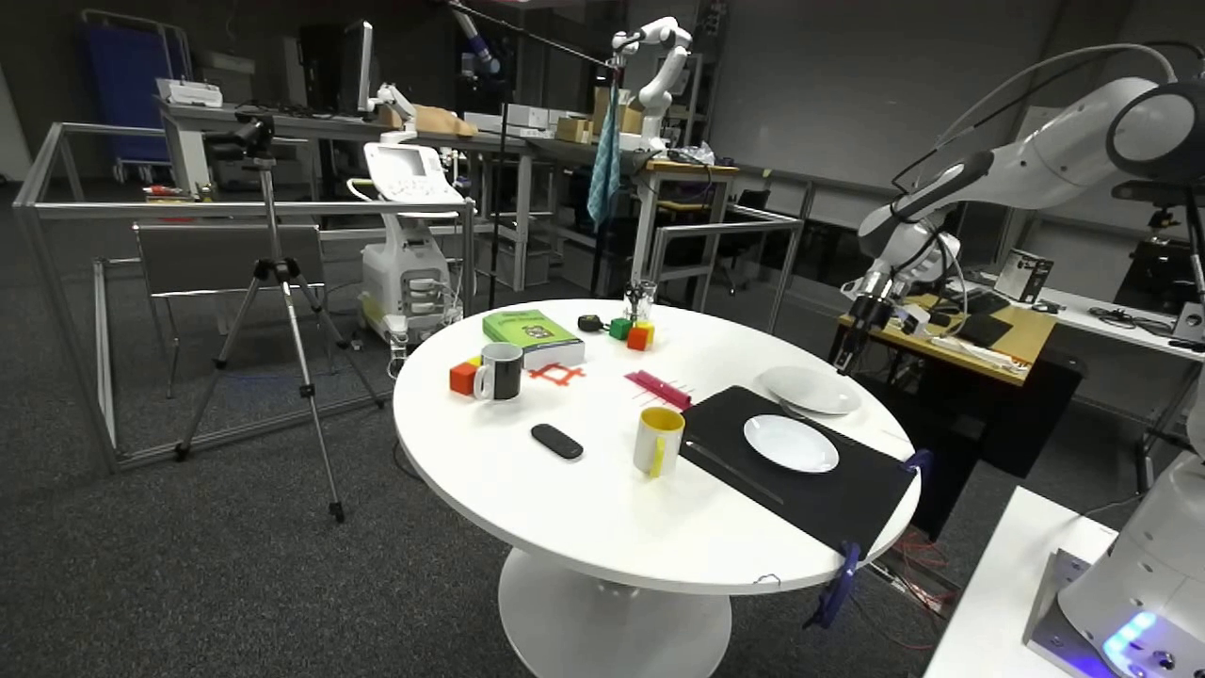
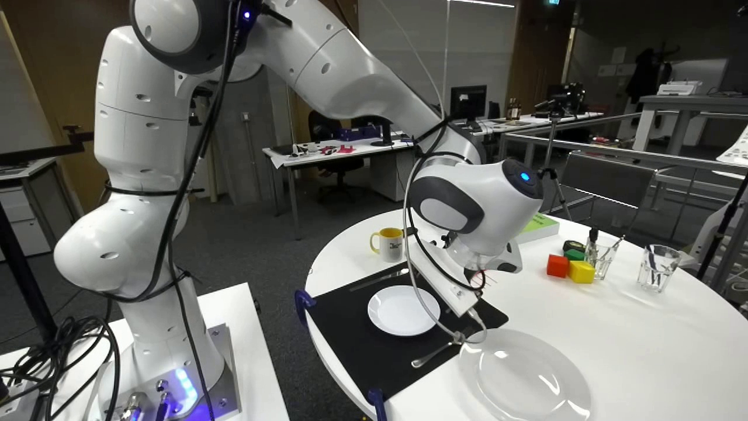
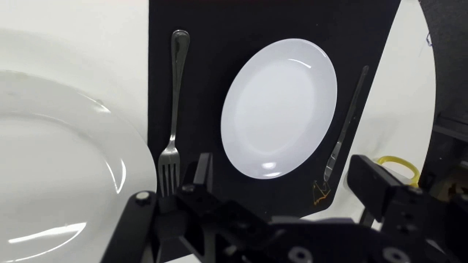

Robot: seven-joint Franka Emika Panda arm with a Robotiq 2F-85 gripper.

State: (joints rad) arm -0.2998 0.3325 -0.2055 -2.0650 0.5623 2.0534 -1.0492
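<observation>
A small white plate (image 3: pixel 279 107) is lying on a black mat (image 3: pixel 204 91), showing a smooth, glossy face and a raised rim, with bright reflections glinting near both ends; in the wrist view it is looking oval. A slim silver fork (image 3: pixel 176 106) is lying along one side of the mat, its tines pointing toward the gripper (image 3: pixel 280 160), which is hanging over the mat, released, its jaws standing wide apart. A silver knife (image 3: pixel 345 126) is lying along the mat's opposite side. On the fork side, a large pale plate (image 3: pixel 73 146) is sitting with its rim overlapping the mat's edge in the wrist view. Just beside the mat's knife side, a white mug (image 1: pixel 654 444) with a yellow handle is standing upright, showing a yellow lining. Well apart from the mat, a dark mug (image 1: pixel 499 372) with a white handle is standing upright, its contents hiding from view. Also well apart, a glass tumbler (image 2: pixel 605 266) is holding slim items (image 2: pixel 593 235), and farther from the mat a second tumbler (image 2: pixel 657 275) is showing a slender dark shape, whether inside or behind I cannot tell.
</observation>
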